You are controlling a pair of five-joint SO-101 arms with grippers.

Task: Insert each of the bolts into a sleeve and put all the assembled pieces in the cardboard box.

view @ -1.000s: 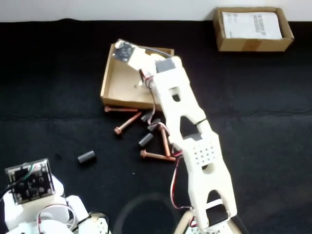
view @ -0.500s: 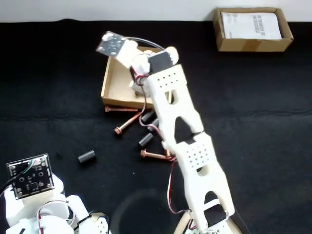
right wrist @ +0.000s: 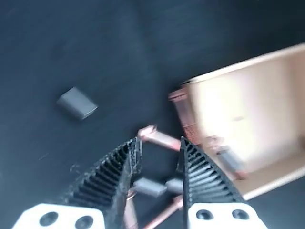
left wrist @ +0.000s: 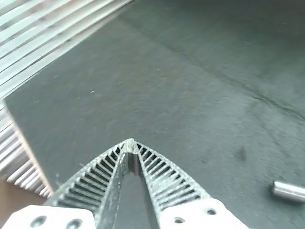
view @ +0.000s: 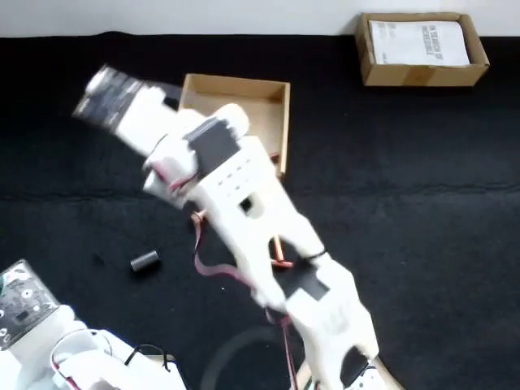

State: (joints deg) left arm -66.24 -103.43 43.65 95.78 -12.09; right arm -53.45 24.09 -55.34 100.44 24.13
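Note:
My right gripper (right wrist: 159,142) stands open above the black mat beside the cardboard box (right wrist: 257,109). A copper bolt (right wrist: 160,139) lies just past its fingertips, and a grey sleeve (right wrist: 148,187) lies on the mat below the gap between the fingers. An assembled piece (right wrist: 225,156) rests inside the box. Another sleeve (right wrist: 76,103) lies apart on the mat. From above, the right arm (view: 244,203) crosses over the bolt pile, in front of the box (view: 236,80). A loose sleeve (view: 145,262) sits alone. My left gripper (left wrist: 129,144) is shut and holds nothing, high over bare mat, with a sleeve (left wrist: 288,190) off to one side.
A second cardboard box (view: 422,50) with a paper in it stands at the back right. Part of a copper bolt (view: 280,253) shows beside the right arm. The left arm's base (view: 32,309) sits at the front left corner.
The right arm has swung left, from over the cardboard box to the mat beside it. The left arm's wrist has dropped a little toward the front left.

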